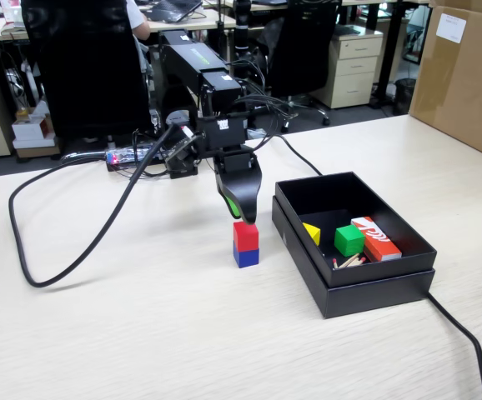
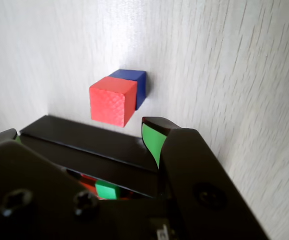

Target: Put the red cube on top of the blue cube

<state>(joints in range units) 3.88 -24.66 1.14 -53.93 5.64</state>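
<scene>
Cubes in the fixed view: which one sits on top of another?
The red cube; it rests on the blue cube, while the green cube lies in the black box.

The black arm (image 1: 203, 79) carries loose black cables, screw heads on its gripper (image 1: 239, 210), and green-lined fingers (image 2: 152, 140).

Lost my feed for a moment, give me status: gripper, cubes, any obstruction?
Gripper just above the stack, open, holding nothing. Red cube sits on blue cube, slightly offset. Black box beside the stack, apart from it; nothing blocking.
</scene>
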